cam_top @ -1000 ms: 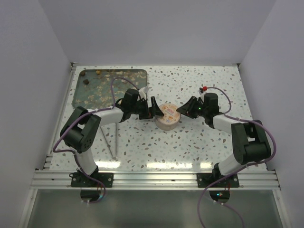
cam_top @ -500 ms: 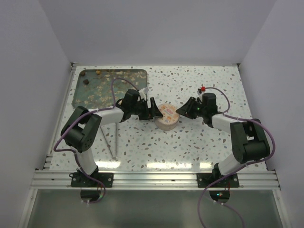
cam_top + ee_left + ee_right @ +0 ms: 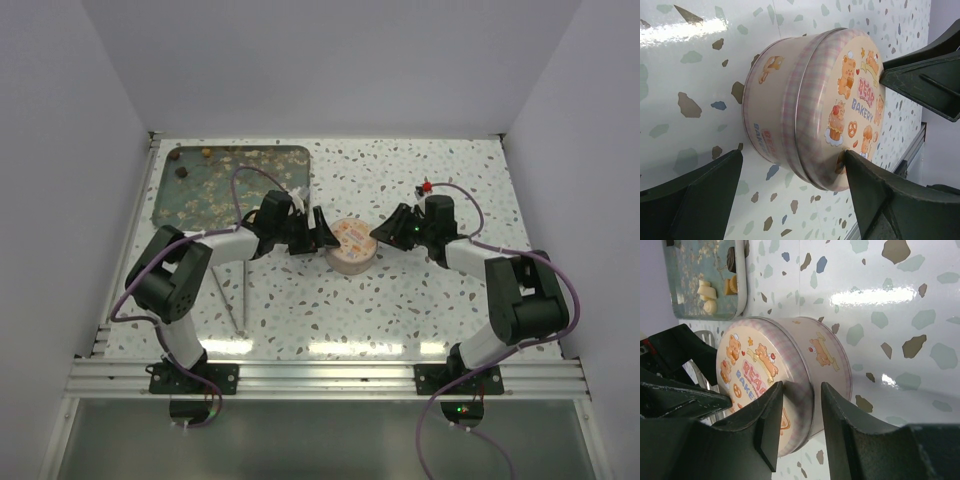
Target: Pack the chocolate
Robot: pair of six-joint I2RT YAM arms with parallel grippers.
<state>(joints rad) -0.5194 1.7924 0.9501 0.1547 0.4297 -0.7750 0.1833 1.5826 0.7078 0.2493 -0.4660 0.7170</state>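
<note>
With the left fingers (image 3: 695, 200) released astride the lidded tin (image 3: 352, 243) at the worktop (image 3: 420, 300) centre, the right fingers (image 3: 767, 430) at its rim, grip not determinable, and the chocolate (image 3: 706, 290) in the tray (image 3: 741, 290) at the far left corner, an uneven pinch may skid or tip the tin

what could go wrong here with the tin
1. The right claw seems to pinch only the rim of the lid, so it could slip off.
2. The left claw stands open around the tin without holding it, so the tin may lift or slide with the lid.
3. Both claws crowd the tin and could knock together.
</note>
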